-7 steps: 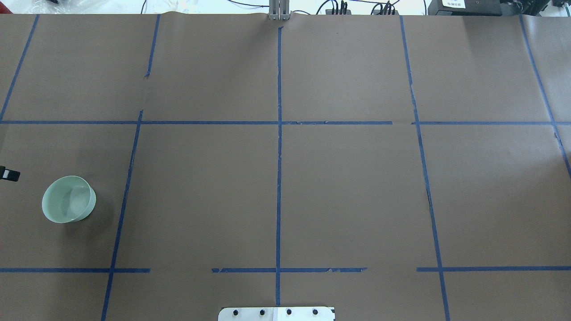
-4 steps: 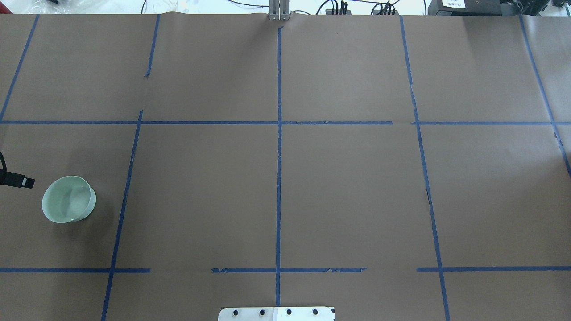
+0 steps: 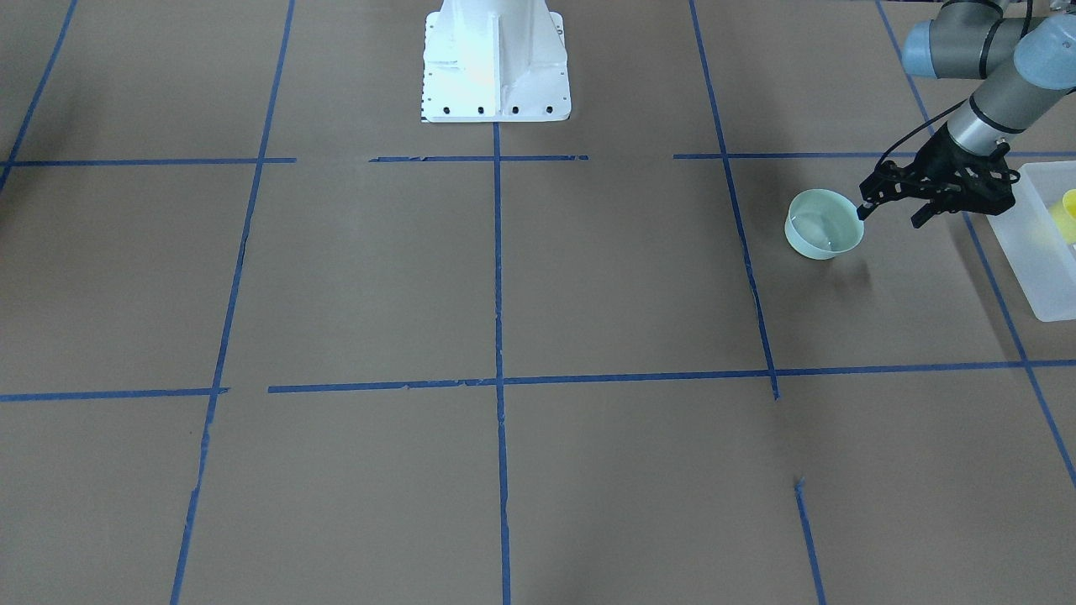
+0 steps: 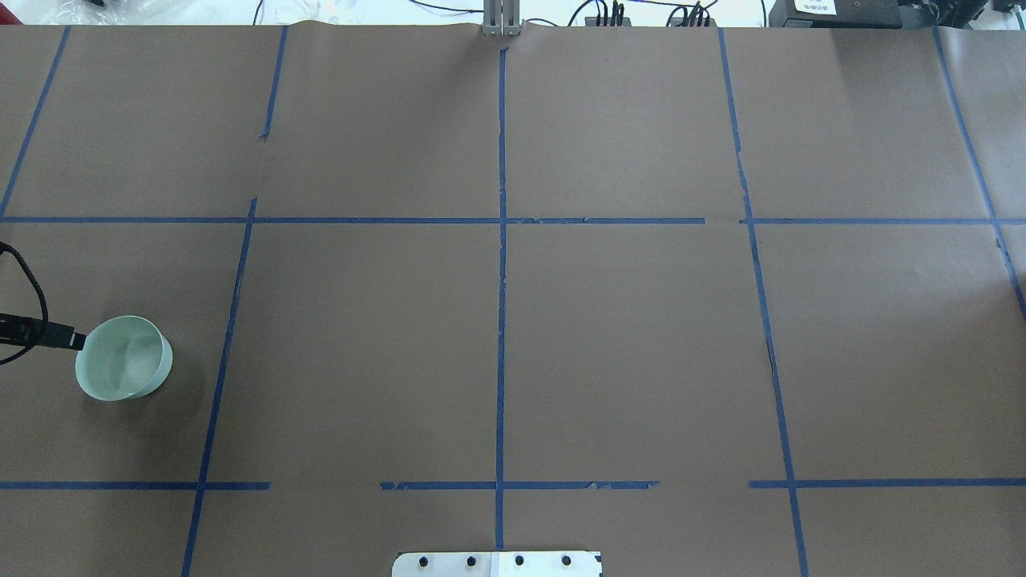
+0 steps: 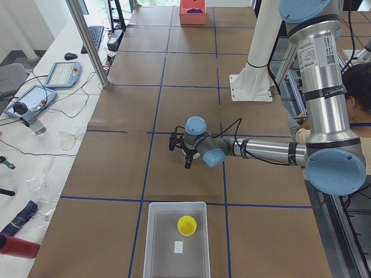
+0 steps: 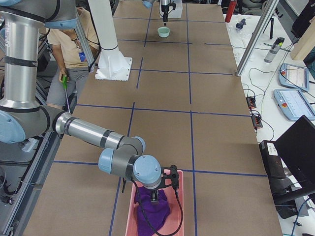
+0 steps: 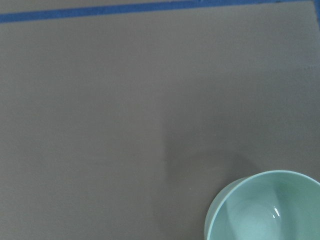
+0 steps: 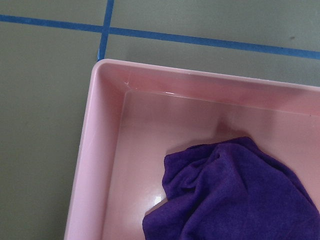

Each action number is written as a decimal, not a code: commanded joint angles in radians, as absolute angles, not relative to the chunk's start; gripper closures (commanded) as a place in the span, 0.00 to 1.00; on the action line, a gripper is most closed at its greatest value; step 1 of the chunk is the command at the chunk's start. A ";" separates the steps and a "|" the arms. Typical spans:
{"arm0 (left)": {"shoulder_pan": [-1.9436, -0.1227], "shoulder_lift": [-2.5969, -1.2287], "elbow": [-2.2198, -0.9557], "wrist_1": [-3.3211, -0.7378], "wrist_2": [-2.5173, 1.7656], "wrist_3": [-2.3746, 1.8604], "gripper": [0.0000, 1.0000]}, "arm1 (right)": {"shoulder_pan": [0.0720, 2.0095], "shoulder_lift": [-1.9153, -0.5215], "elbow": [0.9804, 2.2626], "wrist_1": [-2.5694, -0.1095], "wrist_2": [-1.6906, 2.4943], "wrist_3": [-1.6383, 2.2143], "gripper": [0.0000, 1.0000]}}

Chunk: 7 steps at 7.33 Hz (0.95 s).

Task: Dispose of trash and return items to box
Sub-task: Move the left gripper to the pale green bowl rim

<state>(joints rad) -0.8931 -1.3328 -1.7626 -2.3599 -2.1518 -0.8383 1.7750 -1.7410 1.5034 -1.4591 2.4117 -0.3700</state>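
Mint-green bowl [image 3: 824, 223], glossy, round, upright, sits on brown paper [image 3: 588, 277] at front view's right, left gripper [image 3: 888, 216] spread beside its rim; box [image 3: 1030, 252] with yellow cup [image 3: 1069, 217] cut off at right edge.

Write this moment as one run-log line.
left gripper: open, beside mint-green bowl | yellow cup: in translucent bin | right gripper: over pink bin, open

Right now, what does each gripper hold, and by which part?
The left gripper is open beside the bowl, holding nothing. The right gripper hangs over the pink bin; it is open, holding nothing.
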 commanded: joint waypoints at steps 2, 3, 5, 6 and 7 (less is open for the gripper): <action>-0.812 -1.358 -1.729 -2.361 -2.090 -0.885 0.01 | 1.770 -1.743 1.503 -1.459 2.413 -0.371 0.00; -0.801 -1.359 -1.723 -2.361 -2.083 -0.885 0.06 | 1.769 -1.743 1.503 -1.459 2.413 -0.371 0.00; -0.787 -1.371 -1.720 -2.361 -2.082 -0.885 0.26 | 1.769 -1.743 1.503 -1.459 2.414 -0.370 0.00; -0.784 -1.371 -1.720 -2.361 -2.083 -0.885 0.38 | 1.767 -1.744 1.503 -1.459 2.414 -0.371 0.00; -0.781 -1.373 -1.720 -2.361 -2.082 -0.885 0.58 | 1.764 -1.744 1.503 -1.459 2.414 -0.370 0.00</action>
<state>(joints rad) -0.7857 -1.3708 -1.7202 -2.3608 -2.0827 -0.8850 1.7668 -1.7436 1.5033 -1.4588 2.4144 -0.3705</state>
